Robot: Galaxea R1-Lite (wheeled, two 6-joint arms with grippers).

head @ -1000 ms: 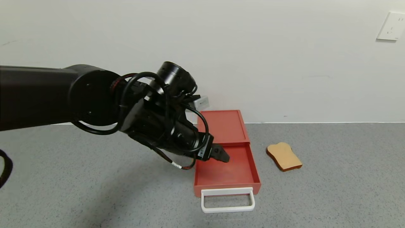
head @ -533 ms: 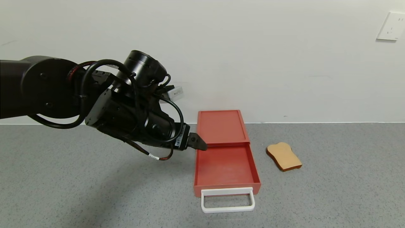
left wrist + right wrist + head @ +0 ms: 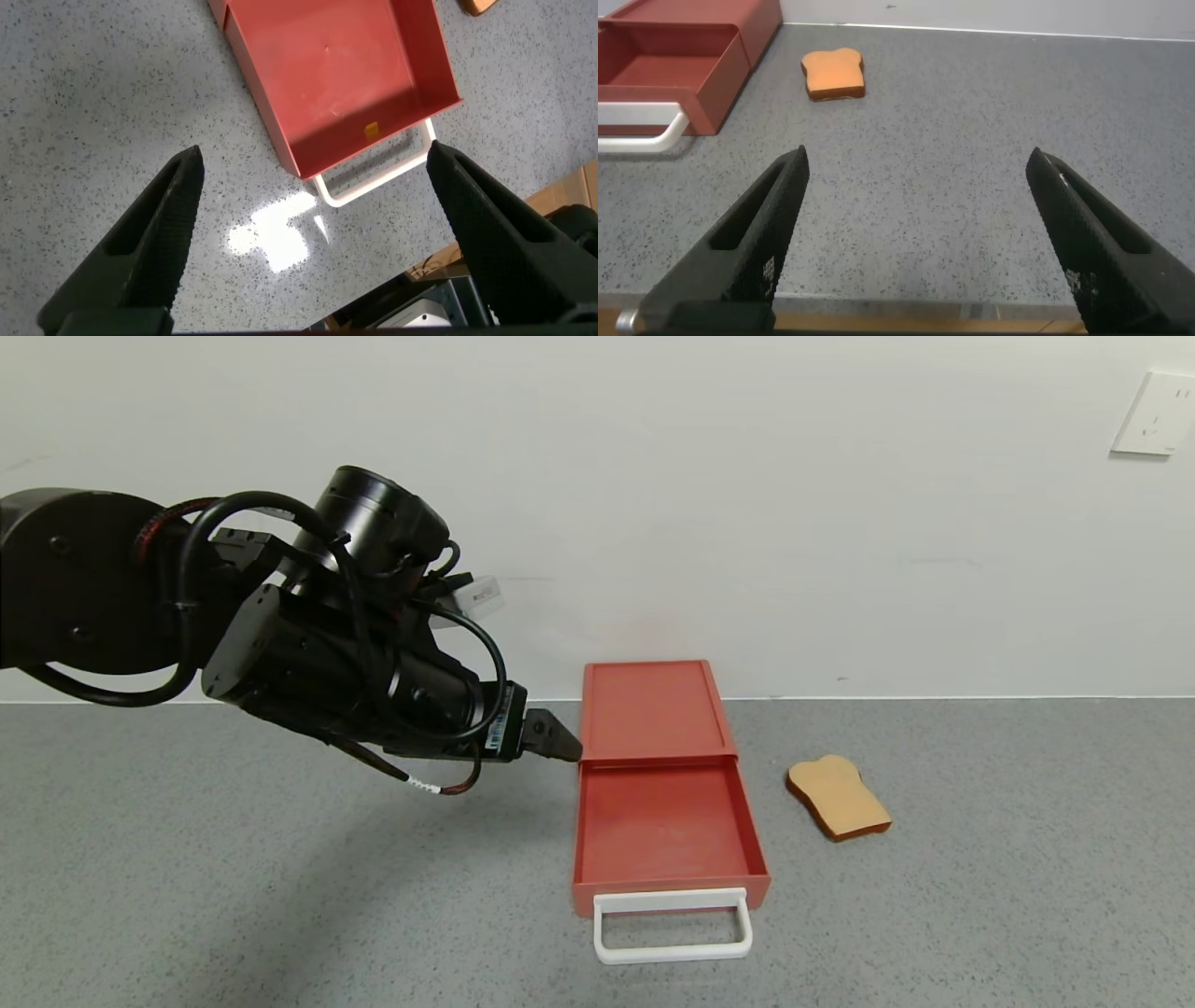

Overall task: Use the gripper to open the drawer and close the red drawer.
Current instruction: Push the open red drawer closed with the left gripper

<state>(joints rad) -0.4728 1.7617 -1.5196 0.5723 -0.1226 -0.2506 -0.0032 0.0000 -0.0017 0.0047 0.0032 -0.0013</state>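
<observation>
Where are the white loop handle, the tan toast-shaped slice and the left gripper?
white loop handle point(image 3: 672, 949): head view, front bar.
tan toast-shaped slice point(image 3: 837, 796): head view, top face.
left gripper point(image 3: 551, 739): head view, tip of the jaws.

Tan toast slice on grey speckled counter

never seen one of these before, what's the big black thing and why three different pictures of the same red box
The big black thing is a robot arm; its claw is the left gripper, open and holding nothing, beside the red drawer. One picture looks down from the robot's head. The other two come from cameras on each wrist, so you see dark fingers framing the view. The right gripper is open and empty too, low over the grey table. The drawer is pulled out, its white handle in front. A toast-shaped slice lies beside it.
</observation>
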